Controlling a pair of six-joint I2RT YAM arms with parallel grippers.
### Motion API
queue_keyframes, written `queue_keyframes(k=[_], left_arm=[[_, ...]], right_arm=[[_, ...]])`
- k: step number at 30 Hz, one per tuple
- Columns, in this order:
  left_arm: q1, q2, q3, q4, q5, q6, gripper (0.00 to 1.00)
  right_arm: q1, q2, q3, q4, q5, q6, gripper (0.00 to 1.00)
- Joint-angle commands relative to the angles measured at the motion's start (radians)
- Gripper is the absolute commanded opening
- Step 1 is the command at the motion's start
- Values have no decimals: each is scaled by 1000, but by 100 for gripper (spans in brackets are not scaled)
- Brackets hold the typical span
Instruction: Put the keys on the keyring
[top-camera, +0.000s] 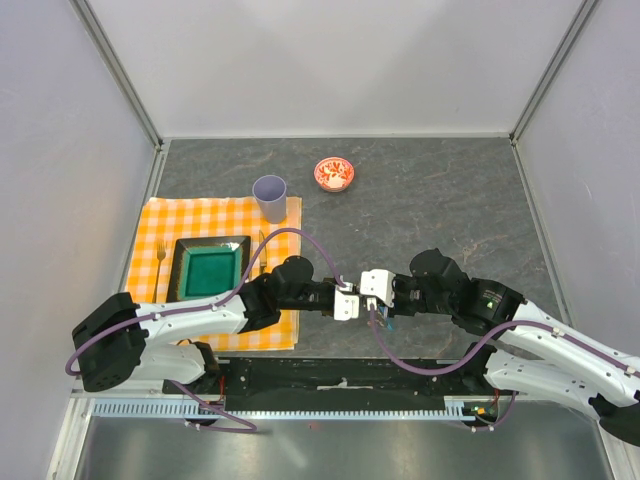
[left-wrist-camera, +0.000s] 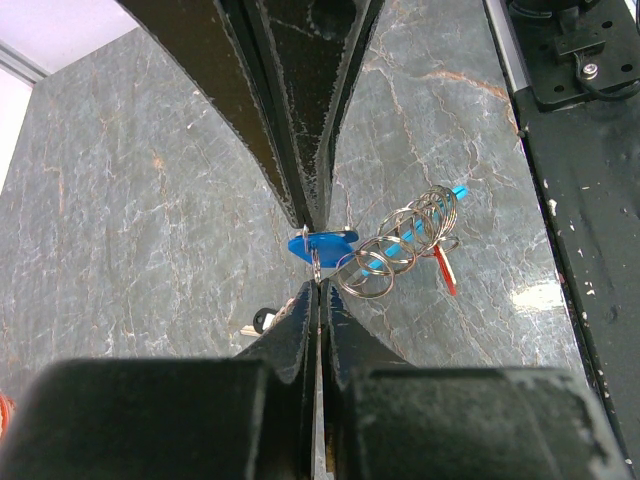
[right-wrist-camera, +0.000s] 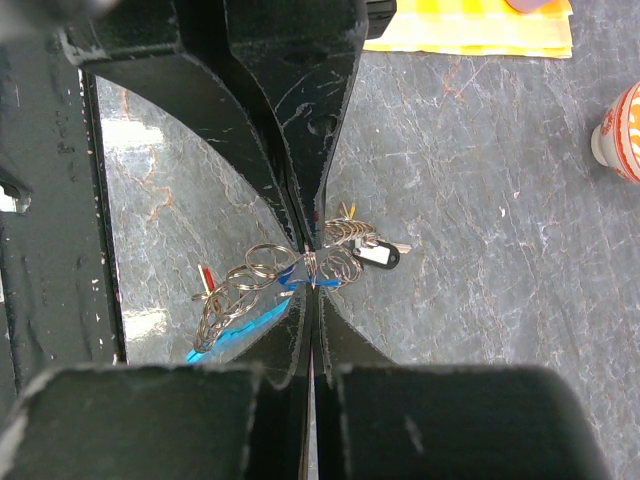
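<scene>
My two grippers meet tip to tip low over the table's near middle. The left gripper (top-camera: 352, 299) (left-wrist-camera: 318, 287) is shut on a small ring of the keyring (left-wrist-camera: 400, 240). The right gripper (top-camera: 367, 292) (right-wrist-camera: 312, 286) is shut on the blue-headed key (left-wrist-camera: 326, 243) beside that ring. The keyring's chain of grey rings (right-wrist-camera: 258, 275) hangs between them with its bright blue fob (right-wrist-camera: 232, 332) (left-wrist-camera: 456, 190) and a red key (left-wrist-camera: 445, 270) (right-wrist-camera: 205, 278). A black-and-white tagged key (right-wrist-camera: 376, 255) (left-wrist-camera: 262, 321) and a yellowish one (right-wrist-camera: 348, 210) lie just past the jaws.
A yellow checked cloth (top-camera: 160, 225) at the left carries a green plate (top-camera: 210, 271), a fork (top-camera: 160, 262) and a purple cup (top-camera: 270, 197). A red-and-white bowl (top-camera: 334, 173) (right-wrist-camera: 625, 130) stands at the back. The black base rail (top-camera: 330, 375) runs along the near edge.
</scene>
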Motion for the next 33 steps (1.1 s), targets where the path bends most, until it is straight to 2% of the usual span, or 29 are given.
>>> queue_keyframes(k=[1, 33], left_arm=[[4, 12, 35, 43, 0, 22, 2], [4, -3, 26, 60, 0, 11, 2]], right_arm=[[6, -7, 8, 30, 4, 5, 0], [5, 3, -1, 30, -22, 11, 0]])
